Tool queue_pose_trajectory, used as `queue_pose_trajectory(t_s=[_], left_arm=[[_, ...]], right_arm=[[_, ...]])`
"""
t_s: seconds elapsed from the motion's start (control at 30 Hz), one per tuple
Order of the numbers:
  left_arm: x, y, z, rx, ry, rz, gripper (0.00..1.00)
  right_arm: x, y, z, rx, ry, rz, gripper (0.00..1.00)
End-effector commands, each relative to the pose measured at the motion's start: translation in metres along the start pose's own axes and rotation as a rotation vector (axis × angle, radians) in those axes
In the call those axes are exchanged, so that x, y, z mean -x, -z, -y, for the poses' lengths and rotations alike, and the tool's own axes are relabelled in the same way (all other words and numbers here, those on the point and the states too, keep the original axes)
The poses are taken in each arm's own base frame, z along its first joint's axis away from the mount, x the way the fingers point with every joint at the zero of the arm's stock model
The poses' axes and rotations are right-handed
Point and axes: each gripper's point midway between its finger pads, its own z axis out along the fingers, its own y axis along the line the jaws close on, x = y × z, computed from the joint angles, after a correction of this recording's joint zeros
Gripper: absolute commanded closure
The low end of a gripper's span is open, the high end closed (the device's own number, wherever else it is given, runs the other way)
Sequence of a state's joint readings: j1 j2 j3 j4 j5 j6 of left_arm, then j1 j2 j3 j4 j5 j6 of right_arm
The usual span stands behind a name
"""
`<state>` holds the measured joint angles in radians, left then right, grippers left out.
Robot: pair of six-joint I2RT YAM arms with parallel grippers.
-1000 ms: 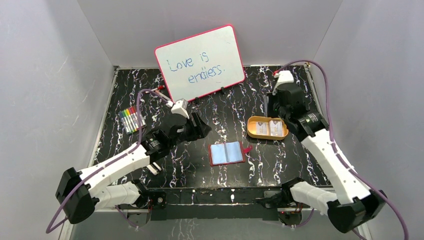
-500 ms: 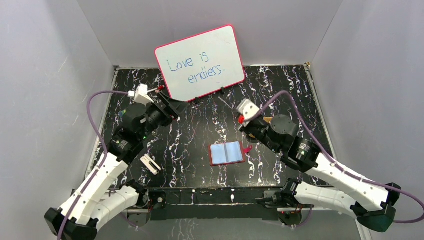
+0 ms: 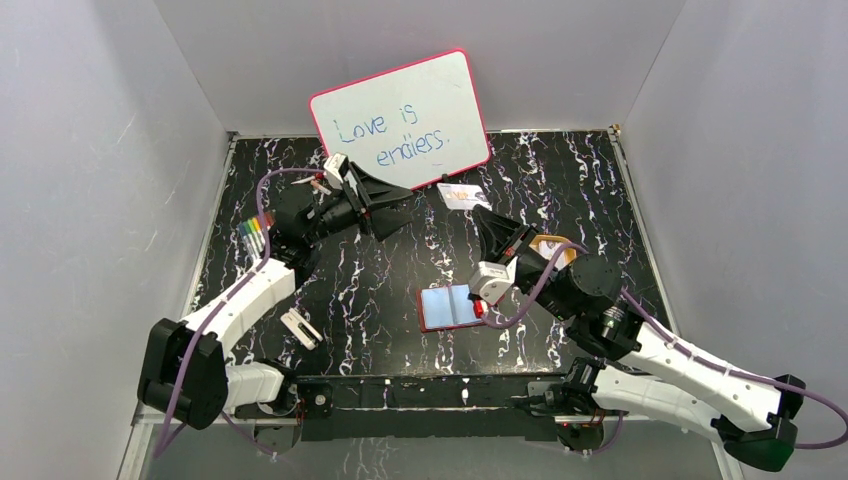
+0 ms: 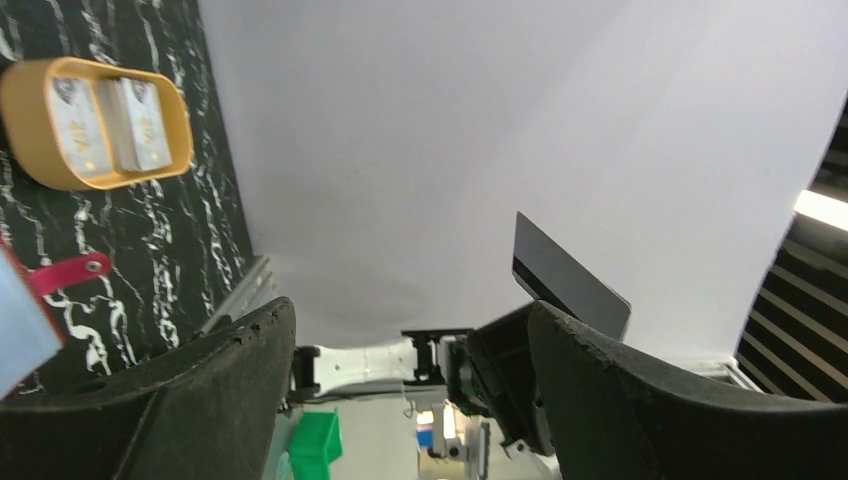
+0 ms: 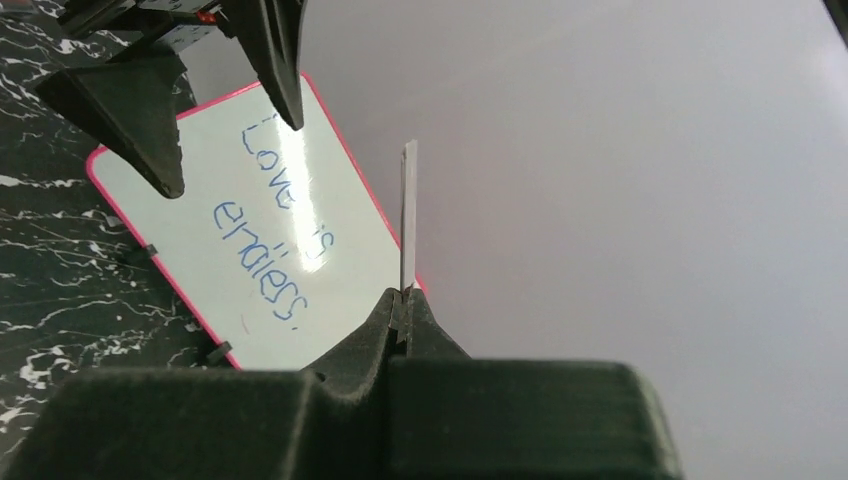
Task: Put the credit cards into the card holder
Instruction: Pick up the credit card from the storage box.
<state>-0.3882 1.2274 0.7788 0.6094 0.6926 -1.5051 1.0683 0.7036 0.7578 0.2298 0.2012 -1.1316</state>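
Right gripper (image 5: pixel 405 300): fingers pressed together, pinching one credit card (image 5: pixel 408 215) by its near edge. The card stands edge-on to my wrist cam and sticks straight out past the fingertips. Right elbow is out wide, forearm angled inward, wrist raised off the table, fingers aimed toward the whiteboard (image 5: pixel 270 240).

Left gripper (image 3: pixel 398 215): spread wide, holding nothing, touching nothing. It hangs off the table with its tips turned toward the held card, near it but apart. Left arm is stretched forward. From that wrist the card's dark stripe shows.

Card holder (image 3: pixel 452 307) lies open and flat, blue pockets up, just beside my right wrist. The other cards (image 4: pixel 110 125), two of them, sit side by side in the orange tray (image 4: pixel 30 160) by my right forearm.
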Motion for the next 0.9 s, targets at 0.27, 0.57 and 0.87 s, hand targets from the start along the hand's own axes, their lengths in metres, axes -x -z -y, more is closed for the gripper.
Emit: queue_pose_trajectory(t_s=[0.27,0.57,0.87], left_arm=[[-0.006,-0.001,0.082,-0.148,-0.128,-0.072,0.11],[-0.022,-0.015,0.058,-0.074,-0.126,-0.232,0.17],[-0.049,-0.010,0.053,-0.102,-0.136,-0.378,0.45]], right_arm=[[0.027,-0.018,-0.002,0.059,0.255,0.094,1.00],[0.039,-0.029,-0.015,0.106,0.294,0.131,1.00],[0.042,-0.032,-0.022,0.130,0.307,0.137,1.00]])
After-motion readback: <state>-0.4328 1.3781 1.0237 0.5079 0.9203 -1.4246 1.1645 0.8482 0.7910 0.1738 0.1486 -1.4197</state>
